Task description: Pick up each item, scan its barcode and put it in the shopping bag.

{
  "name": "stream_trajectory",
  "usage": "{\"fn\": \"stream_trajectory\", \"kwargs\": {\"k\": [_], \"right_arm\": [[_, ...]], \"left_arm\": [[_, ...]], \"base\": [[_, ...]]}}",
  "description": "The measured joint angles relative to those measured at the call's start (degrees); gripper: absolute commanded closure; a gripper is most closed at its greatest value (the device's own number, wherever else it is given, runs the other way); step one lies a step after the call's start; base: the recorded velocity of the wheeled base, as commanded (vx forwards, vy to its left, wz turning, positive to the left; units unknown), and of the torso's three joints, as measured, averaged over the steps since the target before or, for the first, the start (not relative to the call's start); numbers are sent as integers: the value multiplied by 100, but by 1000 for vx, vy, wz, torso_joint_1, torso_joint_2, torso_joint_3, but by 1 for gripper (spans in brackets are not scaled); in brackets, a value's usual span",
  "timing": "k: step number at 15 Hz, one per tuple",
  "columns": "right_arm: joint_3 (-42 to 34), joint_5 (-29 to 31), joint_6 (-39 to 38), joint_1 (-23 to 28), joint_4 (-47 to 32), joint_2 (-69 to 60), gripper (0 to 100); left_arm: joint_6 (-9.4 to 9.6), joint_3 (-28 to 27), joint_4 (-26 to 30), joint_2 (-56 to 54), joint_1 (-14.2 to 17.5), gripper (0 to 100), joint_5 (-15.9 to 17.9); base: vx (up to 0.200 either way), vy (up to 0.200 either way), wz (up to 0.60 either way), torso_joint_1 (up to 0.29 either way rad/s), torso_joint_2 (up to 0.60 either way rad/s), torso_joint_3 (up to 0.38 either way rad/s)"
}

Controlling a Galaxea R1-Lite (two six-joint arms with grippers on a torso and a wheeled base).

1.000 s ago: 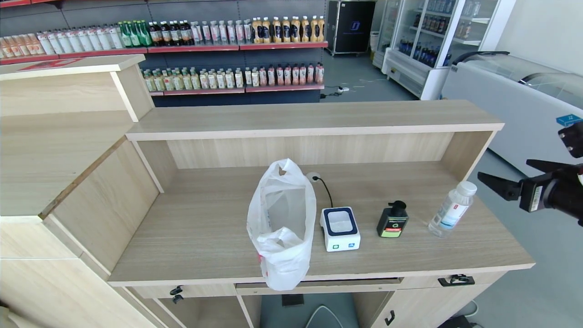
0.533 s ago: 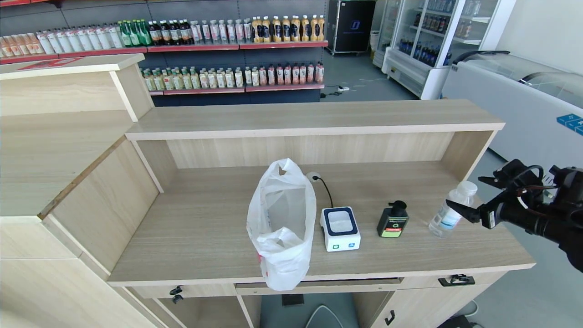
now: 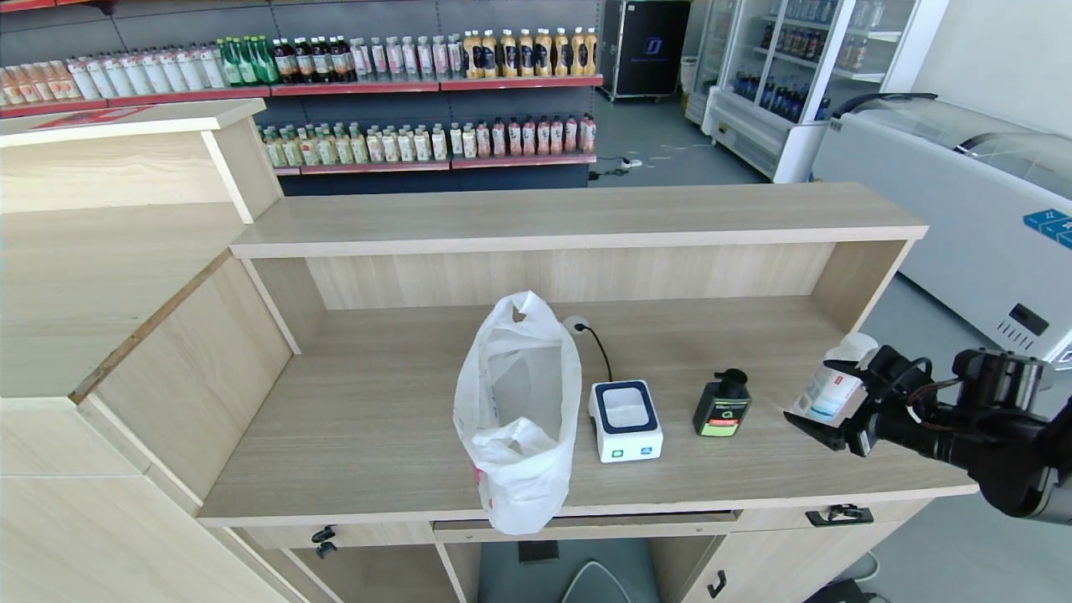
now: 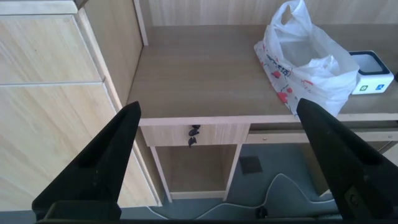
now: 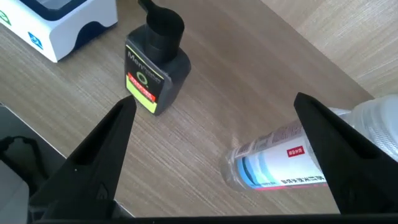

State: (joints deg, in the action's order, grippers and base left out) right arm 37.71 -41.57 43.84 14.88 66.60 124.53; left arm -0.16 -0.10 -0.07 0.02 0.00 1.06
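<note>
A clear water bottle [image 3: 833, 387] with a white cap stands at the right end of the wooden counter [image 3: 377, 427]. My right gripper [image 3: 816, 394] is open at the bottle, one finger in front of it. In the right wrist view the water bottle [image 5: 273, 165] sits partly behind the open right gripper's right-hand finger, untouched. A black pump bottle [image 3: 722, 406] [image 5: 155, 74] stands left of it. The white scanner [image 3: 626, 419] [image 5: 56, 18] is beside the white shopping bag [image 3: 519, 419] [image 4: 308, 56], which stands with its mouth up. My left gripper [image 4: 217, 155] hangs open, low and left of the counter.
A raised ledge [image 3: 578, 222] runs along the counter's back, with side walls at both ends. The scanner's black cable [image 3: 596, 343] leads to the back wall. Drawers with black handles [image 3: 839, 514] sit under the front edge. Store shelves [image 3: 335, 88] and freezers stand behind.
My right arm has come down and to the left, from beside the counter's right end to the water bottle, which now sits partly behind one of its open fingers. Nothing on the counter moved.
</note>
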Motion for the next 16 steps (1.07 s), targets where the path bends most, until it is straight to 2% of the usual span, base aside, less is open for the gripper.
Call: {"fn": "stream_trajectory", "kwargs": {"k": [9,16], "right_arm": [[702,-315,15,-157,202,855,0],[1193,-438,-27,-469,163,1364,0]], "left_arm": [[0,0,0,0,0,0,0],[0,0,0,0,0,0,0]], "base": [[0,0,0,0,0,0],[0,0,0,0,0,0]]}}
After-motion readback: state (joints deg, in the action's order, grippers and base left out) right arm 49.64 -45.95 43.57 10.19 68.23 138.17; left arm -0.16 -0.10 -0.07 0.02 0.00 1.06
